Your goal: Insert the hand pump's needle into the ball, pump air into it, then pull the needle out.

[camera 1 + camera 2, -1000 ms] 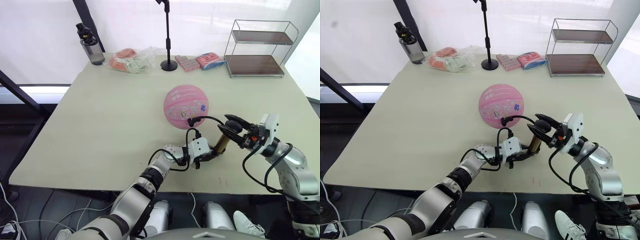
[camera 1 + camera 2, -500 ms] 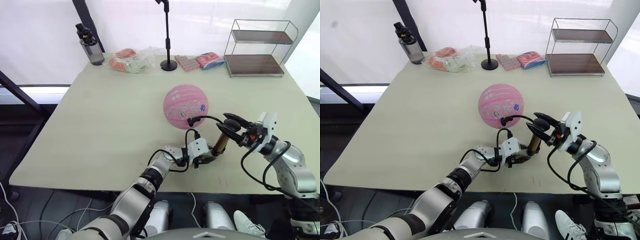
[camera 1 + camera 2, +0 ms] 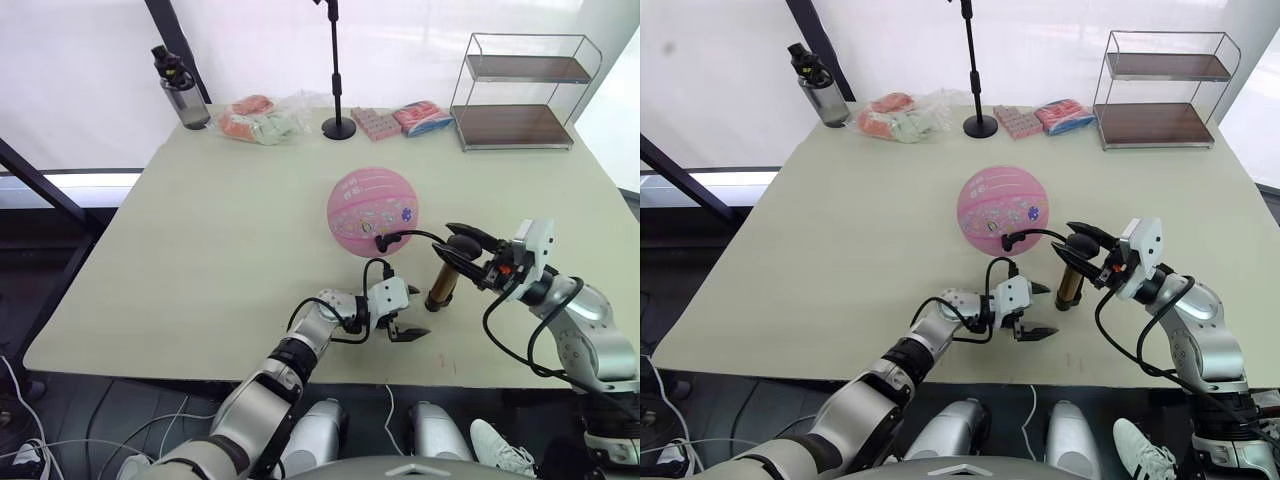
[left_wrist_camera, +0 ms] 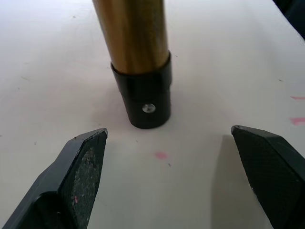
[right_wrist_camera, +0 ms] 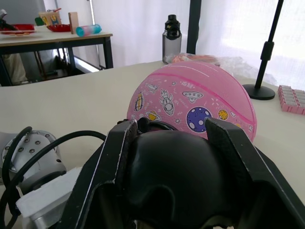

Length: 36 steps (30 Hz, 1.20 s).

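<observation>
standing upright just ahead of the wide-open left gripper (image 3: 403, 322), the hand pump (image 3: 441, 284) is gripped at its handle by the right gripper (image 3: 466, 253); the needle appears already seated in the ball (image 3: 372, 212), pumping looks done and withdrawal is left.

Both arms: silver-grey metal shells, rounded segments, black ring joints between them. Left arm had a black knurled band mid-forearm and a round silver wrist housing with small screws around its face. White boxy block sat behind the left gripper (image 3: 403, 322); same white block behind the right gripper (image 3: 463, 250), with a small red-orange spot beside it. Loose black cables looped outside each wrist, running forearm to gripper block. Fingers (image 4: 83, 164) were black, wedge-shaped, tapering to blunt tips, fine cross-hatched texture on the inner pads, with a few pinkish specks on one. Right gripper's fingers (image 5: 119, 157) were glossy black, broad and angular.
</observation>
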Each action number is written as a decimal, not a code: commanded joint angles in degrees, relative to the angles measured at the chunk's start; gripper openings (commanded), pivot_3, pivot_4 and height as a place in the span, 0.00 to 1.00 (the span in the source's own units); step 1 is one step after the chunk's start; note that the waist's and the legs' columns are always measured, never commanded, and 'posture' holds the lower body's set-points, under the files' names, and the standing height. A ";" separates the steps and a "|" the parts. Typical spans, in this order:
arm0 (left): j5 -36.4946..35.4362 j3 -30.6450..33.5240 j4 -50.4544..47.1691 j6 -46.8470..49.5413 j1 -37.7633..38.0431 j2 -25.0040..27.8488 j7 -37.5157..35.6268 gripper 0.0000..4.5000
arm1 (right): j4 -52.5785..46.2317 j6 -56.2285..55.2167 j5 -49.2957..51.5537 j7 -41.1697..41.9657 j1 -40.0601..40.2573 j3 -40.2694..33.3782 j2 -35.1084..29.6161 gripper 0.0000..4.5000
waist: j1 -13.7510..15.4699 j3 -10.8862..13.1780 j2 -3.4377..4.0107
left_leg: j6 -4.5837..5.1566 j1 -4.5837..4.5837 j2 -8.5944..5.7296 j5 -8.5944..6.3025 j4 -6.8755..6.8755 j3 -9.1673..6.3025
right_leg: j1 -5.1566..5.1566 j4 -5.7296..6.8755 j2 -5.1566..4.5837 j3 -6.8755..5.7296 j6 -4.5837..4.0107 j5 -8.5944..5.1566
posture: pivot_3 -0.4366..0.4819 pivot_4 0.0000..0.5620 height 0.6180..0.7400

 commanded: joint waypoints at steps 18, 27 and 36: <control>-22.29 9.40 -42.09 19.60 11.88 17.56 -13.73 0.98 | 3.00 -1.64 -3.14 2.63 -3.61 -5.18 -11.46 0.45 | 0.17 0.65 0.52 | -0.27 -0.63 -0.03 0.17 0.01 0.18 | -0.72 0.05 -0.07 0.19 -0.03 0.02 | 0.48 0.27 0.96; -25.24 12.32 -51.60 25.12 15.38 23.03 -11.30 0.98 | 13.76 -20.70 -20.38 -0.57 -10.37 -1.39 -14.95 0.45 | 0.11 0.99 0.61 | -0.34 -0.66 -0.02 0.21 0.02 0.26 | -0.74 0.08 -0.08 0.24 -0.03 0.03 | 0.48 0.27 0.96; -26.09 13.12 -54.27 27.11 15.25 24.73 -9.79 0.98 | 25.79 -41.61 -38.64 -10.02 -15.32 3.25 -19.09 0.45 | 0.10 1.06 0.64 | -0.36 -0.68 -0.03 0.23 0.02 0.51 | -0.85 0.10 -0.08 0.41 -0.03 0.04 | 0.48 0.27 0.96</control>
